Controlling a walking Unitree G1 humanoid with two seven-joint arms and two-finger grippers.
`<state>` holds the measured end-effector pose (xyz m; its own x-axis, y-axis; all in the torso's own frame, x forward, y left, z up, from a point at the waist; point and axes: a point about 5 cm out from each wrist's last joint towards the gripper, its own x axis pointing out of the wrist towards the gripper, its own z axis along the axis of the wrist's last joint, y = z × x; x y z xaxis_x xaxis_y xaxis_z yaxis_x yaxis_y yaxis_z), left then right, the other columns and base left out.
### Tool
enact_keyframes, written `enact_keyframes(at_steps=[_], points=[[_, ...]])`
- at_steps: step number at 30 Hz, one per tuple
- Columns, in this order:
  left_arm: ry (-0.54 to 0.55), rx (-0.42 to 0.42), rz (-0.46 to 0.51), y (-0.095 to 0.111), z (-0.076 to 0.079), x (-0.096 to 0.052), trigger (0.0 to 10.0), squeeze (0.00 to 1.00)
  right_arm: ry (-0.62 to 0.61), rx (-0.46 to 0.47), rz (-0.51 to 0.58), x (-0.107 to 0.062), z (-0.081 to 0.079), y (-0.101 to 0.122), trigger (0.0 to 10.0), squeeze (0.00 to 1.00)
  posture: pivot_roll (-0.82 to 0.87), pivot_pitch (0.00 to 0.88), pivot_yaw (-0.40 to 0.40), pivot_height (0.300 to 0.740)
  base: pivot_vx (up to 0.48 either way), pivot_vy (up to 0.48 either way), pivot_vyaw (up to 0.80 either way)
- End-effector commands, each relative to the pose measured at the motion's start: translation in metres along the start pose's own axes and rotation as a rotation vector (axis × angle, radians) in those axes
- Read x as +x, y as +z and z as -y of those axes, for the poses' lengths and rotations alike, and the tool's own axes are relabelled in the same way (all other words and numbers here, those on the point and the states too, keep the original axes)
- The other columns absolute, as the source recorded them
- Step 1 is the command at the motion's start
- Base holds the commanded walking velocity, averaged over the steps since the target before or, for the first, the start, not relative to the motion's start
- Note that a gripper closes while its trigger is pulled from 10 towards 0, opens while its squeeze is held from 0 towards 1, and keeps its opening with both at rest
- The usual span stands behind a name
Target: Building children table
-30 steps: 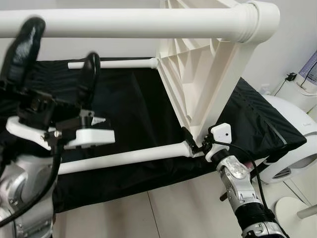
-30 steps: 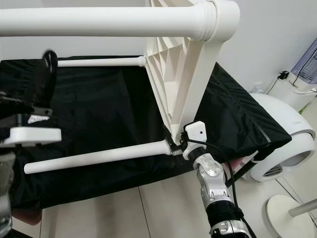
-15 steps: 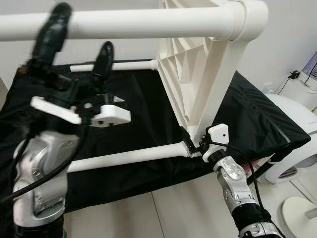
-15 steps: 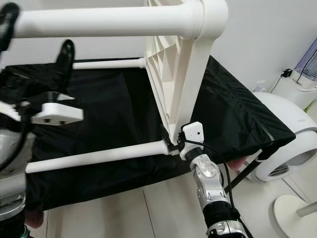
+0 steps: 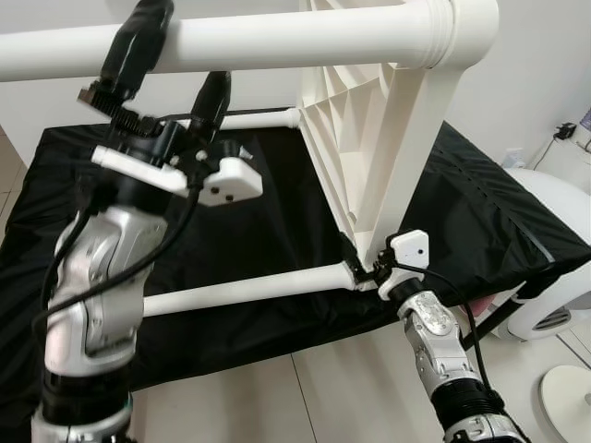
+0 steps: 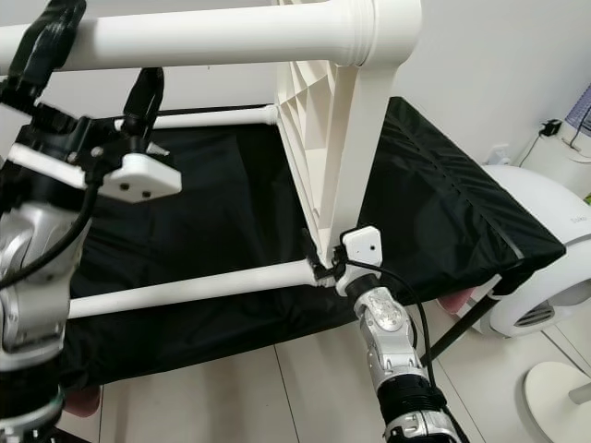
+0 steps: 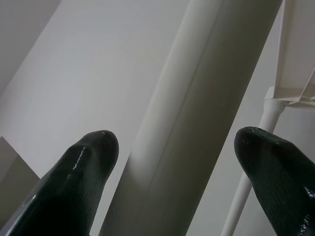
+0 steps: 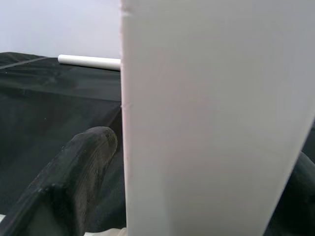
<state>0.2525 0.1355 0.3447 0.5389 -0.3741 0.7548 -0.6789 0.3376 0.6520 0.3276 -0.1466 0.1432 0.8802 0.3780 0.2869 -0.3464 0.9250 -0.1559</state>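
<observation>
Left gripper (image 5: 175, 55) spread open, upper table leg (image 5: 305, 37) between its fingers — untouched. Right gripper (image 6: 325, 268) clamped on the tabletop (image 6: 319, 138) edge. Rigid, smooth plastic, probably light — grip the leg mid-length.

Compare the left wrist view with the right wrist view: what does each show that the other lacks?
Left wrist view: the thick white plastic table leg between the open left end effector's black fingers, wall behind. Right wrist view: the flat white tabletop edge between the right end effector's fingers, above the black fabric cover. Both: a thin white leg.
</observation>
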Motion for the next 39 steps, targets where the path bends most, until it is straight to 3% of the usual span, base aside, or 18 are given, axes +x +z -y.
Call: enact_keyframes(at_steps=[1, 21, 22, 23, 31, 39], points=[[0.057, 0.032, 0.003, -0.002, -0.003, 0.004, 10.0, 0.00, 0.006, 0.001, -0.023, -0.004, -0.004, -0.006, 10.0, 0.00, 0.08, 0.099, 0.026, 0.740, 0.000, 0.000, 0.00], [0.022, 0.083, 0.040, -0.009, -0.014, 0.023, 10.0, 0.00, -0.062, 0.063, -0.044, -0.019, -0.014, -0.015, 10.0, 0.00, 0.09, 0.093, 0.068, 0.740, 0.000, 0.000, 0.00], [0.024, 0.082, 0.039, -0.010, -0.014, 0.023, 6.7, 0.00, -0.063, 0.063, -0.044, -0.019, -0.015, -0.015, 10.0, 0.00, 0.09, 0.093, 0.068, 0.740, 0.000, 0.000, 0.00], [0.016, 0.071, 0.045, -0.010, -0.014, 0.022, 0.4, 0.00, -0.064, 0.064, -0.044, -0.020, -0.015, -0.015, 10.0, 0.00, 0.09, 0.092, 0.067, 0.740, 0.000, 0.000, 0.00], [-0.012, 0.062, 0.036, -0.012, -0.011, 0.020, 0.0, 0.00, -0.075, 0.068, -0.042, -0.018, -0.014, -0.013, 10.0, 0.00, 0.08, 0.088, 0.059, 0.740, 0.000, 0.000, 0.00], [-0.098, 0.029, 0.004, -0.015, 0.001, 0.011, 0.0, 0.00, -0.106, 0.157, 0.021, -0.013, -0.018, 0.002, 10.0, 0.00, 0.07, 0.081, 0.047, 0.740, 0.000, 0.000, 0.00]])
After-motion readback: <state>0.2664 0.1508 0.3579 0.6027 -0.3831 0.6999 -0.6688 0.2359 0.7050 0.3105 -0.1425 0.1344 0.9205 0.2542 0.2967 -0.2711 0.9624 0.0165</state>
